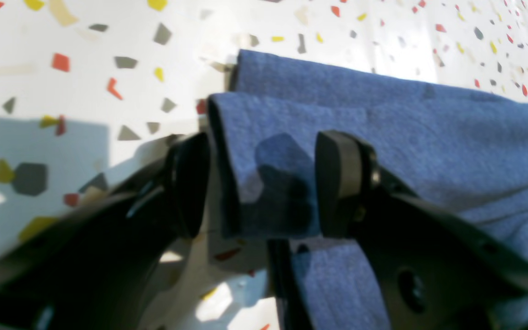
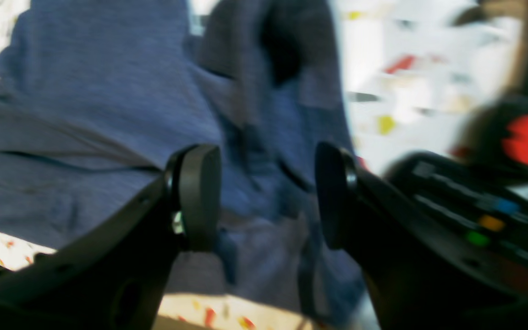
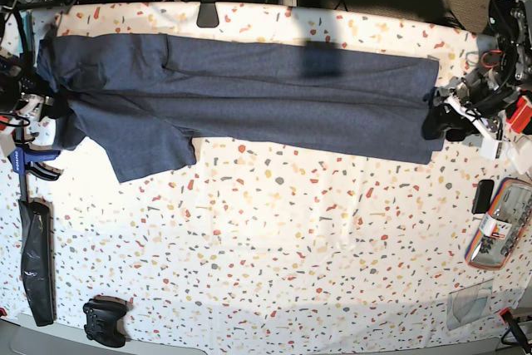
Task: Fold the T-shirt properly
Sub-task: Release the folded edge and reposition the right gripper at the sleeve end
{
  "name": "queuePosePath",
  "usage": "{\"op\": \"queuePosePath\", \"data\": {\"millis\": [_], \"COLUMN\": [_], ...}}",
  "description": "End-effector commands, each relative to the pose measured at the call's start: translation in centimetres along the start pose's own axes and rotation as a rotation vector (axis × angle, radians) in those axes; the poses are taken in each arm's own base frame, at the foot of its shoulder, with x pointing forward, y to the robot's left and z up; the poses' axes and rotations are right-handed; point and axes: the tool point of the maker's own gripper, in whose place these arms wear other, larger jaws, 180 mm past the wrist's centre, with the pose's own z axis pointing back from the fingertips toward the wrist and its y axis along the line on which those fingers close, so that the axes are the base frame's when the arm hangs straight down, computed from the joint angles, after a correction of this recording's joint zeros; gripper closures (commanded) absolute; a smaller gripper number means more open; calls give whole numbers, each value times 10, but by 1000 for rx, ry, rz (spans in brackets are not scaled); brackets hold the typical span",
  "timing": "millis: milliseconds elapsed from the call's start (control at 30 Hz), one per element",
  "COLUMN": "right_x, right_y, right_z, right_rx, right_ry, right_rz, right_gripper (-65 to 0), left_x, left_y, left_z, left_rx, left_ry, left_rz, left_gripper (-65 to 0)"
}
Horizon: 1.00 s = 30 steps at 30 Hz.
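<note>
You've got the T-shirt [image 3: 249, 93] stretched long across the far half of the speckled worktop [image 3: 291, 239], and each end of it sits right at a tool. Look at the left wrist view: the left tool [image 1: 261, 183] has its two pads standing wide apart, and a folded edge of the shirt lies in the gap between them, not pinched. In the base view that tool [image 3: 440, 118] sits at the shirt's right end. On the other side, the right tool [image 2: 266, 195] is spread just as wide, with blue cloth filling the space between and beyond its pads; the picture is blurred, so you cannot tell whether either pad touches the fabric. From the base camera that tool [image 3: 33, 89] is at the shirt's left end.

Count it up: one shirt, two tools.

The shirt itself is heathered navy, plain on the side facing up, folded into a long band with one short sleeve [image 3: 145, 151] fanning out toward the near left. A few soft creases run lengthwise.
</note>
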Motion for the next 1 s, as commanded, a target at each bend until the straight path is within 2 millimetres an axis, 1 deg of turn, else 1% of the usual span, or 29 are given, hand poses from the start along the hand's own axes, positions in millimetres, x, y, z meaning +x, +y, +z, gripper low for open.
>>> {"op": "queuePosePath", "data": {"millis": [0, 100, 167, 200, 233, 300, 367, 433, 533, 633, 733, 833, 967], "right_x": [22, 37, 53, 65, 78, 103, 117, 120, 121, 121, 127, 133, 134], "right_y": [-8, -14, -16, -16, -14, -3, 8, 15, 28, 37, 46, 53, 56], "right_z": [15, 25, 32, 35, 38, 43, 43, 36, 17, -4, -22, -38, -60], "right_rx": [-22, -39, -50, -50, -46, 3, 50, 65, 95, 76, 61, 59, 80], "right_ry": [-53, -78, -111, -144, -189, -297, -354, -365, -370, -324, -268, -219, -161], "right_rz": [36, 55, 69, 74, 76, 67, 53, 47, 41, 88, 154, 186, 155], "right_gripper": [-330, -330, -330, -330, -330, -330, -330, -330, -330, -330, -330, -329, -329], "left_x": [22, 23, 23, 23, 23, 23, 23, 23, 23, 23, 23, 23, 23], "left_y": [1, 1, 1, 1, 1, 1, 1, 1, 1, 1, 1, 1, 1], "left_z": [5, 5, 5, 5, 5, 5, 5, 5, 5, 5, 5, 5, 5], "left_rx": [-5, -6, -6, -5, -6, -6, -6, -6, -6, -6, -6, -6, -6], "left_ry": [-63, -66, -66, -66, -66, -66, -66, -66, -66, -65, -65, -65, -65], "left_rz": [-24, -24, -24, -24, -23, -24, -23, -24, -23, -24, -24, -24, -24], "left_gripper": [-354, -354, -354, -354, -354, -354, -354, -354, -354, -354, -354, -354, -354]}}
